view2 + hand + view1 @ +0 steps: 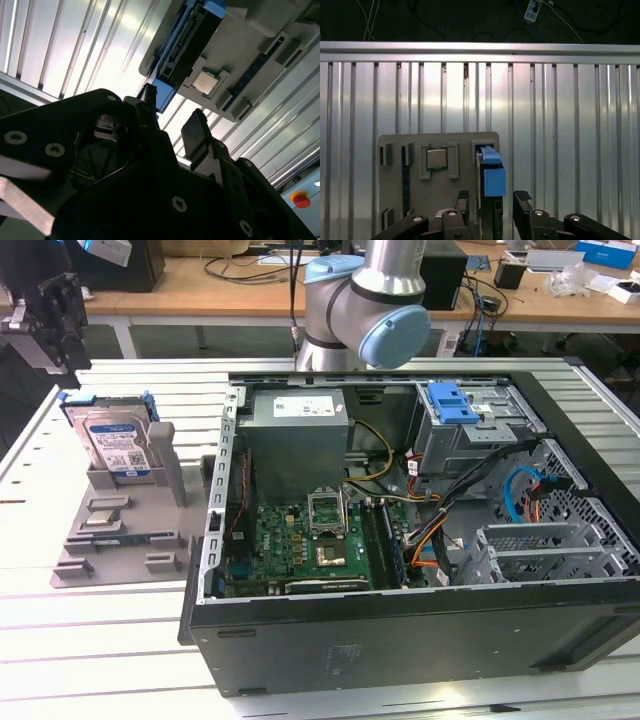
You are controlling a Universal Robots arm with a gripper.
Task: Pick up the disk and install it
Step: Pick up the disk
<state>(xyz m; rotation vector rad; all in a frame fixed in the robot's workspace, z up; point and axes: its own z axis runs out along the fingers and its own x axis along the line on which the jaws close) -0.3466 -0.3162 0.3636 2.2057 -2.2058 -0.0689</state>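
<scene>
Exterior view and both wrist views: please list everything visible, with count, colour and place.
disk: one, silver with blue rails, upright in the holder
holder: one, grey, on the table beside the computer case
chip: one, silver, lying in the holder
computer case: one, black, open, on the table
power box: one, grey, inside the case
circuit board: one, green, inside the case
bracket: one, blue, inside the case
table: one, silver, slatted
arm: one, grey and light blue, behind the case
jaws: one pair, black, open, the disk seen between them in the first wrist view
</scene>
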